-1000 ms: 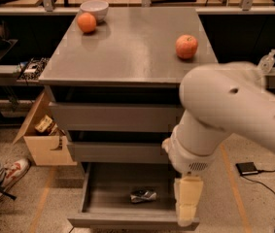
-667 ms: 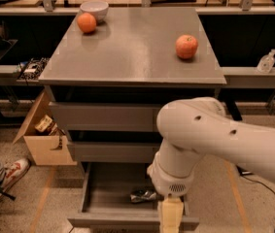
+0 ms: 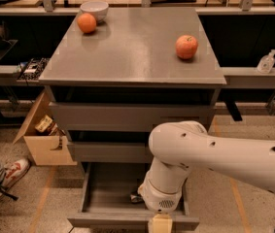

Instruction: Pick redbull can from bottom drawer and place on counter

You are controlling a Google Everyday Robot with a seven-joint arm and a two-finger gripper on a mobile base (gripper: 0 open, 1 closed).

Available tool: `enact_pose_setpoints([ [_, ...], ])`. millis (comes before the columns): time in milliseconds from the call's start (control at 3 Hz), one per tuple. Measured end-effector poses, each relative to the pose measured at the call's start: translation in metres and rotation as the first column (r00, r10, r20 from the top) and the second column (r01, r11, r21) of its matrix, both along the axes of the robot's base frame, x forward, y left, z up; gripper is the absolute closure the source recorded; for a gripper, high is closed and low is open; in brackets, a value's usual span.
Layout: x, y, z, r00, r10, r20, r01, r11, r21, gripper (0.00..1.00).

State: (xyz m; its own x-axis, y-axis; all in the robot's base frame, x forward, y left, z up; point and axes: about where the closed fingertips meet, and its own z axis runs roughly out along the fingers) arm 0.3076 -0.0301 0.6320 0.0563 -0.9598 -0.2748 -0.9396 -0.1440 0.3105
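Observation:
The bottom drawer [image 3: 109, 221] of the grey cabinet is pulled open. Inside it, only a small dark and silvery end of the redbull can [image 3: 135, 197] shows, lying on the drawer floor; my arm hides the remainder. The white arm [image 3: 210, 152] comes in from the right and bends down over the drawer's right half. My gripper [image 3: 160, 224] hangs at the bottom edge of the camera view, over the drawer's front wall, just right of and nearer than the can. The counter [image 3: 132, 52] is the flat grey top above.
On the counter sit an orange [image 3: 87, 23] beside a white bowl [image 3: 94, 8] at the back left and a reddish fruit [image 3: 187, 46] at the right. A cardboard box [image 3: 42, 142] and a person's shoe [image 3: 10, 173] are left of the cabinet. A clear bottle [image 3: 266, 61] stands on the right shelf.
My arm has swung left and lower over the open drawer. It now covers most of the can, which lay in plain view a second ago.

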Motion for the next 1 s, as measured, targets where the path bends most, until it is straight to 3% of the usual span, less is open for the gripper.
enact_pose_setpoints([
  [333, 0.009, 0.003, -0.015, 1.0000, -0.005, 0.005, 0.005, 1.000, 0.008, 0.00],
  [667, 0.041, 0.012, -0.051, 0.9983, -0.035, 0.046, 0.034, 0.999, 0.009, 0.00],
  [1000, 0.088, 0.025, -0.094, 0.9907, -0.070, 0.116, 0.063, 0.996, 0.065, 0.00],
])
